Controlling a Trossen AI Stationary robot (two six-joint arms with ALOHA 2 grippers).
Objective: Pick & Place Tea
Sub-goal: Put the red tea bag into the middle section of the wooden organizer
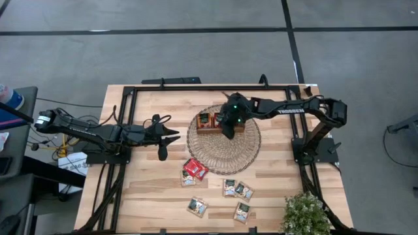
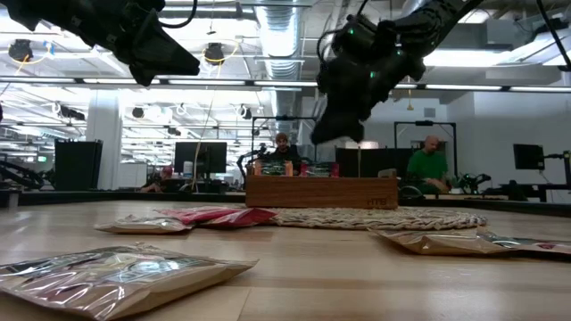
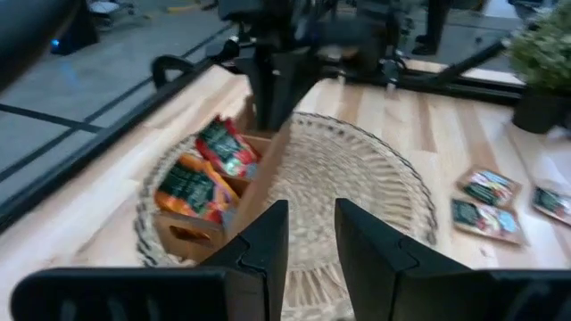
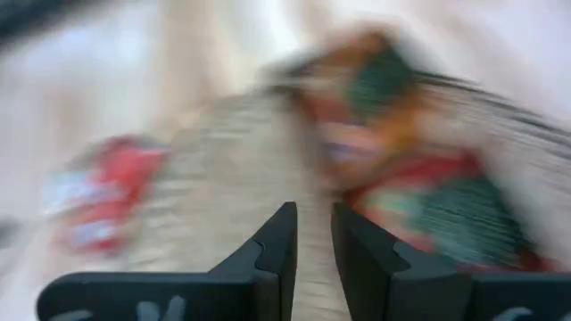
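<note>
Left gripper (image 1: 171, 139) hovers over bare tabletop (image 1: 150, 189) left of the round wicker mat (image 1: 224, 153), well apart from any sachet. In the left wrist view its jaws stand a narrow gap apart with nothing between them.

Wicker mat sits mid-tabletop. On its far part sits the brown wooden tray (image 1: 208, 128), touching the mat. Red-orange sachets in tray (image 3: 203, 174) stand tilted in the tray's left compartments, two at least; other compartments hidden by the arm.

Right gripper (image 1: 228, 132) hangs over the tray's right part, above it in the low view, not touching. Right wrist view is blurred; jaws show a narrow gap, nothing seen between them.

Red sachets (image 1: 194, 170) lie flat on the tabletop just beside the mat's near-left edge, overlapping each other. Nearer the front edge lie pale sachets: one (image 1: 197, 207) left, a pair (image 1: 237, 189) touching each other, and one more (image 1: 242, 212) near the front.

Potted plant (image 1: 305, 215) stands at the front right corner. People sit at desks in the room beyond the tabletop.
</note>
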